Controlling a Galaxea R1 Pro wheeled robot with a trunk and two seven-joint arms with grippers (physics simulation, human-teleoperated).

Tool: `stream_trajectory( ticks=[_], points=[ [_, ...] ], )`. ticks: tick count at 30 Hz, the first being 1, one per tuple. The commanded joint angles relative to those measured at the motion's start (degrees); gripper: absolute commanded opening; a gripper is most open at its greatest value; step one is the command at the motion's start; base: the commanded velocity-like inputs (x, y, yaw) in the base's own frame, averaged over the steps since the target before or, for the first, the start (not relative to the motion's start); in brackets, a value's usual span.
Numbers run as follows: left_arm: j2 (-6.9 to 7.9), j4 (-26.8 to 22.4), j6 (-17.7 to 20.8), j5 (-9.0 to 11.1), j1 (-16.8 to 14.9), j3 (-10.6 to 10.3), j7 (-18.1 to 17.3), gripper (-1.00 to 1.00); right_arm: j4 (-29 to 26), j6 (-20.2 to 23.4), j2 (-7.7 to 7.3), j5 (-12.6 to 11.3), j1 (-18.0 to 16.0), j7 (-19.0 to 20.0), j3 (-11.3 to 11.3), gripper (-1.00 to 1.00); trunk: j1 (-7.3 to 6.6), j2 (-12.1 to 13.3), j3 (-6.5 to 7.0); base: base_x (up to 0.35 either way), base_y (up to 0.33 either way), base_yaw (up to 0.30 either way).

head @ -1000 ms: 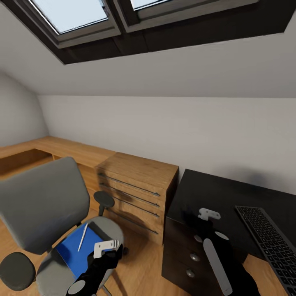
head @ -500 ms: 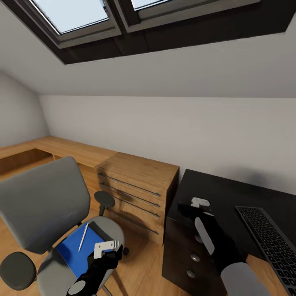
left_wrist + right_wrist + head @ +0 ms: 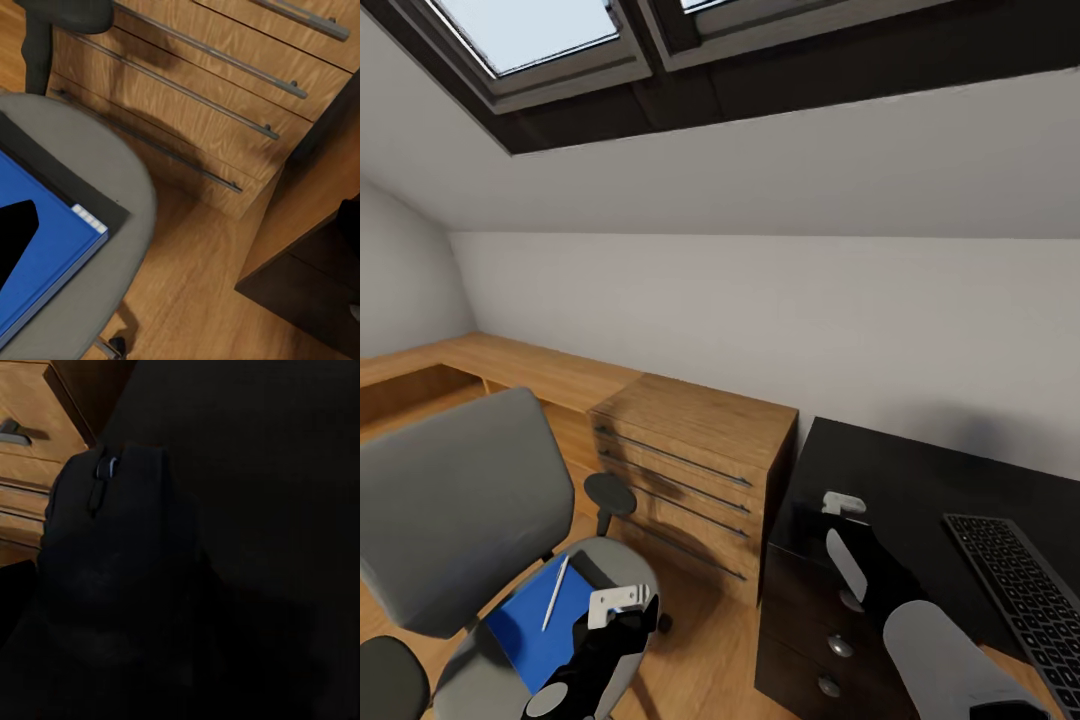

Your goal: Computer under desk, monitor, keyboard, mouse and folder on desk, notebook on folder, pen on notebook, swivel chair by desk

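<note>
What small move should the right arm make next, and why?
Probably lower the right gripper slightly and shut it on the mouse: that black lump sits right under the wrist camera on the desk, far from the keyboard, where it belongs.

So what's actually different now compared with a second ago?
The right arm's gripper drew back from mid-desk toward the desk corner by the wooden cabinet, over the mouse. The camera shifted slightly. Left gripper, folder, pen and keyboard look unchanged.
</note>
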Motion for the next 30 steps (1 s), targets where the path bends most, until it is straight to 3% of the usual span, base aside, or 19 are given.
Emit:
stream_trajectory(
  ticks=[1, 8, 30],
  points=[
    [0.01, -0.10, 0.18, 0.61, -0.01, -0.07, 0.48, 1.00, -0.08, 0.19, -0.04, -0.69, -0.03, -0.58, 0.31, -1.00, 0.00, -0.03, -0.05, 0.008, 0.000, 0.000],
    [-0.05, -0.48, 0.23, 0.83, -0.01, -0.14, 0.41, 1.00, 3.13, -0.21, -0.25, -0.57, -0.09, -0.79, 0.24, -1.00, 0.00, -0.03, -0.05, 0.003, 0.000, 0.000],
    [-0.16, -1.06, 0.10, 0.89, -0.01, -0.15, 0.39, 1.00, 2.92, -3.12, -0.32, -0.38, -0.09, -0.51, 0.14, -1.00, 0.00, -0.03, -0.05, 0.000, 0.000, 0.000]
  ],
)
